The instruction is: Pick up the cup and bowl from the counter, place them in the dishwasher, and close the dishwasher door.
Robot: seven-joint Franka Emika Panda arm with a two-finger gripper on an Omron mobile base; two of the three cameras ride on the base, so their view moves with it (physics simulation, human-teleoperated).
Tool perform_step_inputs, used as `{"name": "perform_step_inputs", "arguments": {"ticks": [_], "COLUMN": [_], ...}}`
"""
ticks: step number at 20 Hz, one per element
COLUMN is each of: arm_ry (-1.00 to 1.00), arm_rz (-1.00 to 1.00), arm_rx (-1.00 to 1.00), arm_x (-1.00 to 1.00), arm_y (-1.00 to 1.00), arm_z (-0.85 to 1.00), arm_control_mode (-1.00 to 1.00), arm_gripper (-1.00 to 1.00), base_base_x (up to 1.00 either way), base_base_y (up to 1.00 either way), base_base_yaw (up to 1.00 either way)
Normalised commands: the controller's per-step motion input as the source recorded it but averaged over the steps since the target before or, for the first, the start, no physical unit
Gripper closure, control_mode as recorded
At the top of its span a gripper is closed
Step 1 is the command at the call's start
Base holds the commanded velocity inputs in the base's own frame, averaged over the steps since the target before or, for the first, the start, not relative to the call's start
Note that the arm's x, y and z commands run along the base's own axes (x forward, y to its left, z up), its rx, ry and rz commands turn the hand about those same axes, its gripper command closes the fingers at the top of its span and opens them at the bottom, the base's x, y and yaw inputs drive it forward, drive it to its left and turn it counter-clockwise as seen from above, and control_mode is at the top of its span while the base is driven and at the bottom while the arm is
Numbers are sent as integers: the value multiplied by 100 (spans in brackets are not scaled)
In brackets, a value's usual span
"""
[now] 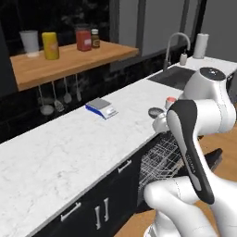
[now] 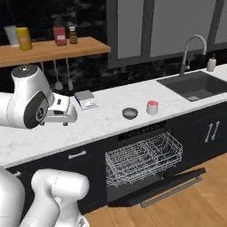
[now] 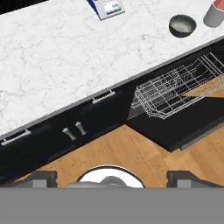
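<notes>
Cup and bowl sit upright on the tabletop, side by side, just above the open dishwasher — cup to the right, openings up, axes vertical. Neither is grasped; step in hand: approach for 1st pick. Gripper is spread wide, empty, well apart from both. Next move: swing right, descend over a rim. Door is down, rack out.

Wooden floor, dark cabinets

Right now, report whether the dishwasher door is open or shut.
Open: the dishwasher door hangs lowered, and the white wire rack is pulled out over it.
</notes>
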Motion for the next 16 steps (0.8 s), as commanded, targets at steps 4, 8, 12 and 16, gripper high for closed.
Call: {"name": "perform_step_inputs", "arguments": {"ticks": [4,8,12,16], "arm_ry": [0,0,0,0], "arm_rz": [0,0,0,0], "arm_rx": [0,0,0,0], "arm_x": [0,0,0,0], "arm_y": [0,0,0,0], "arm_z": [0,0,0,0], "arm_control_mode": [100,100,100,100], "arm_gripper": [-100,-100,-100,-100], "base_base_x": [3,9,48,18], "base_base_y": [35,58,54,10], "base_base_yaw": [-86,-78,-47,-8]}}
